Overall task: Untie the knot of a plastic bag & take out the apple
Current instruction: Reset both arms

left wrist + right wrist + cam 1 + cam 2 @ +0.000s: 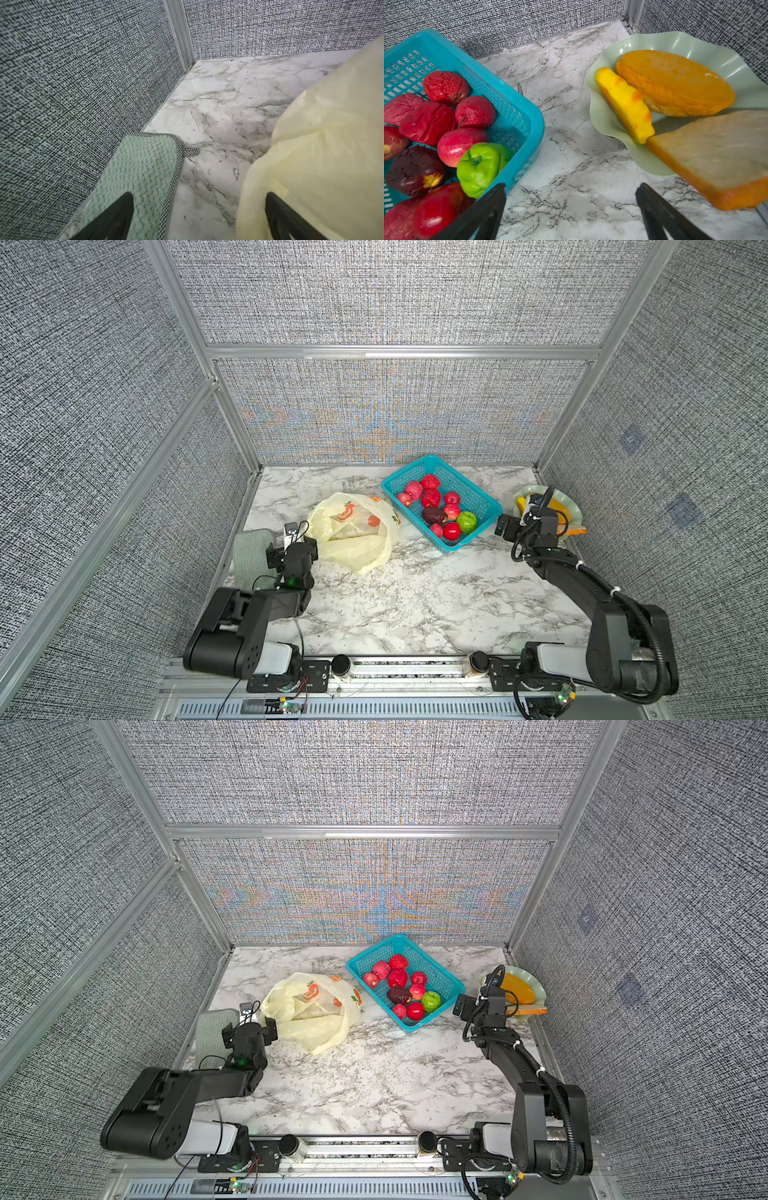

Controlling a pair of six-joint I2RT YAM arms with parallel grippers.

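- Though the plastic bag (353, 531) lies in full view on the desk (415, 605), left of centre and just beside the teal basket (473, 491), its knot cannot be made out.
- Bag contents unclear: printed orange slices and a pale shape show through the film. Whether an apple sits inside cannot be told.
- Left tool (292, 548) sits low at the bag's left side, jaws wide. The left wrist view shows only two finger tips. One is over a green cloth (145, 166), the other in front of the bag's film; contact cannot be told. Bare desk lies between them.
- Cloth is half hidden under the left arm in both top views.
- Right tool (571, 187) hangs over bare desk between the basket and a pale green plate (600, 124), jaws wide, gripping nothing.
- Basket holds red fruits, one green fruit (481, 166) and one dark fruit; several are cut off at the right wrist view's edge.
- Plate carries a bread loaf, a yellow piece and a toast slice overhanging the rim. In both top views the right arm covers part of the plate.
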